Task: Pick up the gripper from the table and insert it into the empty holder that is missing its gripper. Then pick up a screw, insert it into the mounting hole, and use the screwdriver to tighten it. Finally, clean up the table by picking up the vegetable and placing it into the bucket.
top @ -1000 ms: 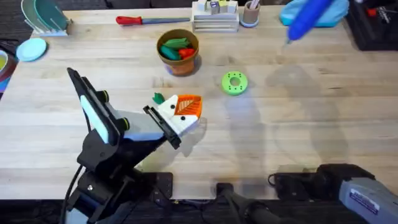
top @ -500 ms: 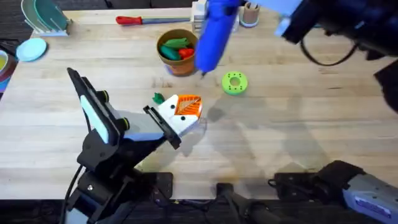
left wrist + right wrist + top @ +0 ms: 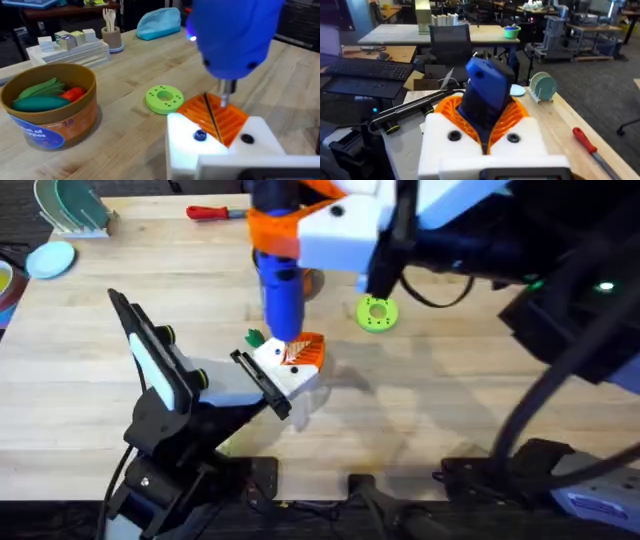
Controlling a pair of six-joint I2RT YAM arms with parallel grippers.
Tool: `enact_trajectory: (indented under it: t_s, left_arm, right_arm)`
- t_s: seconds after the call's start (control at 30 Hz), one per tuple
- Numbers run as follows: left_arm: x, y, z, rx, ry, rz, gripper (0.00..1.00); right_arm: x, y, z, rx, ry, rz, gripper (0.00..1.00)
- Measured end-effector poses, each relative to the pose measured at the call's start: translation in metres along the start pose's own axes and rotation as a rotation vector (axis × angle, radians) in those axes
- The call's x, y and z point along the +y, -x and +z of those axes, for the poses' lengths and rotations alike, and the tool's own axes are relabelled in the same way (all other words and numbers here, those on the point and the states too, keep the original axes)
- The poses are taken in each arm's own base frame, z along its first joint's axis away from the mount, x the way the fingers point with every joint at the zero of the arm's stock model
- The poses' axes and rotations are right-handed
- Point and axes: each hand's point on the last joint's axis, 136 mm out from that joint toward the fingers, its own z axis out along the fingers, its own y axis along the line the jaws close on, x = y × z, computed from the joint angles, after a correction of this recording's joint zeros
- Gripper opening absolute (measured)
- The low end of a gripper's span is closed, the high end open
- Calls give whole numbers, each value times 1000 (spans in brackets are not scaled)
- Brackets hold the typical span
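Note:
My right gripper (image 3: 290, 225) has reached across the table and is shut on a blue powered screwdriver (image 3: 280, 280), gripped between its orange pads (image 3: 445, 112). The screwdriver points down, its bit (image 3: 223, 97) just above the orange tips of my left gripper (image 3: 215, 117). That left gripper (image 3: 298, 352) is shut, its ribbed orange pads meeting. The white holder (image 3: 190, 145) carries an orange tip. A tiny green vegetable (image 3: 255, 337) lies on the table beside the left gripper. The bucket (image 3: 55, 125) holds green and red toy vegetables. I cannot make out a loose screw.
A flat green disc with holes (image 3: 376, 313) lies right of the grippers. A red-handled file (image 3: 225, 212) rests at the back edge. A rack and a blue lid (image 3: 50, 258) sit at the back left. The right arm's cables hang over the right half.
The right arm has swung the blue screwdriver from the back right, leftwards and down, until it stands over the left gripper's orange tips. The left arm has stayed still.

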Motion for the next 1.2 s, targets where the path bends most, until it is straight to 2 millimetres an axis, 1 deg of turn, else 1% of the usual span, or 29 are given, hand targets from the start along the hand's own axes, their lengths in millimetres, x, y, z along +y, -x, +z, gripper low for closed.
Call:
enact_trajectory:
  t_s: [0.1, 0.3, 0.5, 0.73, 0.93, 1.2]
  left_arm:
    - [0, 0, 0, 1, 0, 0, 4]
    - [0, 0, 0, 1, 0, 0, 4]
    - [0, 0, 0, 1, 0, 0, 4]
    - [0, 0, 0, 0, 0, 0, 4]
    - [0, 0, 0, 0, 0, 0, 4]
    - [0, 0, 0, 0, 0, -1, 4]
  right_arm:
    - [6, 0, 6, -13, 24, -32, 26]
    - [14, 2, 9, -25, 53, -60, 26]
    - [12, -6, 12, -12, 56, -60, 26]
    - [10, -10, 16, -10, 56, -63, 26]
    - [7, -19, 19, 6, 57, -50, 26]
    - [7, -20, 20, 10, 57, -46, 26]
